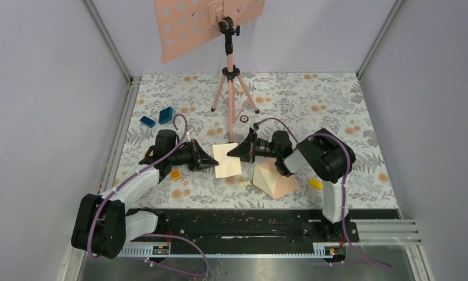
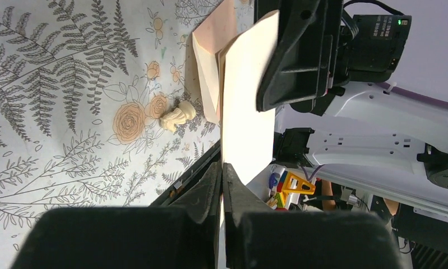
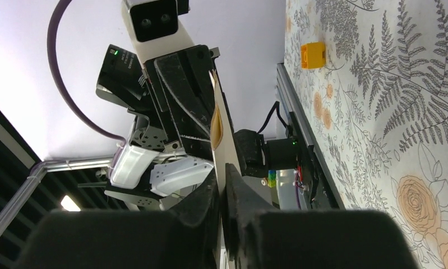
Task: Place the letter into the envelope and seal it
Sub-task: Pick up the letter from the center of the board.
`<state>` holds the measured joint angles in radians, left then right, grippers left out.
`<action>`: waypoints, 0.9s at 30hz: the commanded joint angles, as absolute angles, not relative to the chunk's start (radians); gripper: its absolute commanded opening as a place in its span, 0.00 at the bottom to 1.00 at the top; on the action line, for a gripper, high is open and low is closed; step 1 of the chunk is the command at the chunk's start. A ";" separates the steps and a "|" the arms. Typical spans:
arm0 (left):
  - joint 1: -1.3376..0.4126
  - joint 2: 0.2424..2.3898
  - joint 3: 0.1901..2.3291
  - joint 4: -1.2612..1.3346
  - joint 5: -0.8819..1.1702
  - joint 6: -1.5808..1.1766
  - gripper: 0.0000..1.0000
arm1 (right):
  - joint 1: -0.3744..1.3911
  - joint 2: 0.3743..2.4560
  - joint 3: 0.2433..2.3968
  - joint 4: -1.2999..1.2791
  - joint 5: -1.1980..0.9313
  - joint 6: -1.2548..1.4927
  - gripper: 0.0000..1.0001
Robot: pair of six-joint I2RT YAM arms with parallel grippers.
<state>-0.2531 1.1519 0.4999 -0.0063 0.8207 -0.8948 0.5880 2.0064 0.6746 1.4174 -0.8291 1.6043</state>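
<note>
- The letter (image 1: 226, 165) hangs just left of the envelope (image 1: 276, 178), off the table, with both arms pinching it from opposite sides
- The left gripper (image 1: 214, 163) is on the side away from the envelope, jaws pressed together on the sheet's edge; the left wrist view shows the fingers (image 2: 209, 188) clamped flat against the paper
- The right gripper (image 1: 232, 153) is on the envelope's side, jaws drawn nearly together on the opposite edge, so it too appears to have hold of the sheet
- In the left wrist view the letter's length seems to run from one gripper to the other, so it would have to travel sideways to reach the envelope
- The right arm is the nearer one — its forearm reaches across just above the envelope, and that covers the envelope's far edge
- Hard to make out: whether the envelope's flap is open and which way its mouth faces; from above it reads only as a peach shape with a raised fold line
- The right wrist view shows the letter edge-on, so only a sliver of its cream face appears
- A small cream lump (image 1: 245, 182) lies just left of the envelope — too small to identify
</note>
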 commanded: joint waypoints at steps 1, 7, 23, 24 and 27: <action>-0.242 1.144 0.550 0.015 0.853 -0.884 0.00 | 0.584 1.996 0.659 1.491 -0.825 1.600 0.02; -0.224 1.139 0.526 0.130 0.920 -0.961 0.64 | 0.584 1.967 0.651 1.493 -0.828 1.582 0.00; -0.229 1.209 0.432 0.422 0.957 -1.143 0.78 | 0.595 1.898 0.661 1.491 -0.804 1.570 0.00; -0.230 1.215 0.414 0.492 0.966 -1.188 0.74 | 0.598 1.900 0.663 1.491 -0.801 1.569 0.00; -0.232 1.255 0.357 0.743 0.983 -1.342 0.50 | 0.603 1.901 0.668 1.490 -0.796 1.563 0.00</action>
<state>-0.2287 1.2152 0.4122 0.3870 0.9272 -1.1576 0.5903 1.9358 0.6495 1.4326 -0.8158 1.5925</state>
